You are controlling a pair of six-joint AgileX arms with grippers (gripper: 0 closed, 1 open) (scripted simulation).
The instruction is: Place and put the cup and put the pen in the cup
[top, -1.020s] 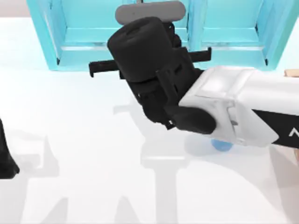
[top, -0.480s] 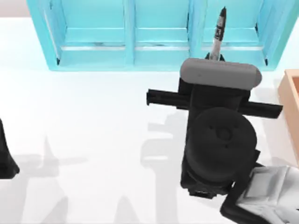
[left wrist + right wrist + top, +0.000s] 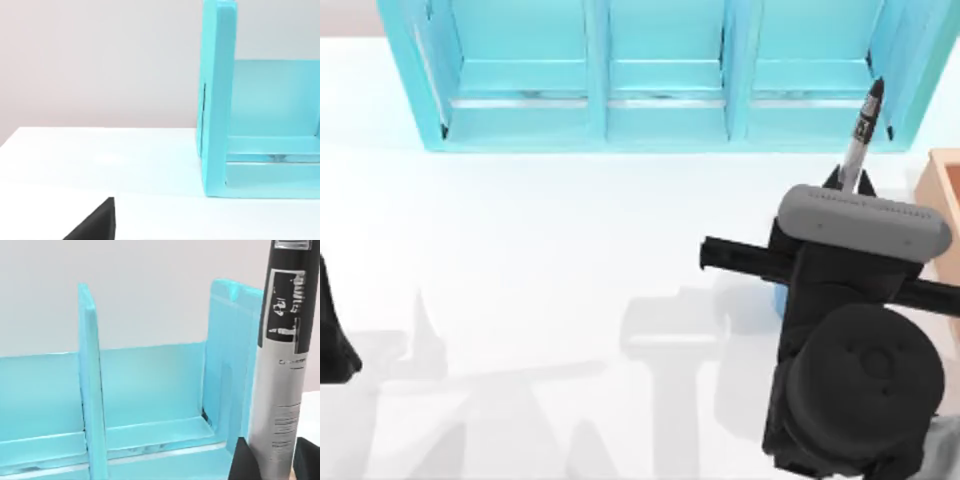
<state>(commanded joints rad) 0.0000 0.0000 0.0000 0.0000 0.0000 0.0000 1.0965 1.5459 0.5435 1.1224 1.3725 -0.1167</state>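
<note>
The right gripper (image 3: 845, 185) is closed on the pen (image 3: 860, 135), at about 4 o'clock on the table in the top view. The pen projects from the fingertips toward 12 o'clock, its black cap end outermost and its grey-white printed barrel seated between the fingers. In the right wrist view the pen (image 3: 282, 370) stands upright between the two dark fingertips (image 3: 245, 462), gripped low on the barrel. This hold leaves most of the length free, which suits lowering it end-first into a narrow opening.

The cup (image 3: 780, 297) shows as a sliver of blue at the left side of the right wrist housing, directly beneath the arm. The arm's position above it suggests an alignment step before insertion; whether the pen axis is centred over the cup mouth cannot be determined.

The turquoise shelf unit (image 3: 660, 80) occupies the 12 o'clock edge of the table (image 3: 520, 260). A wooden tray edge (image 3: 945, 200) sits at 3 o'clock.

The left arm (image 3: 332, 340) is parked at 9 o'clock; its finger state cannot be determined.
</note>
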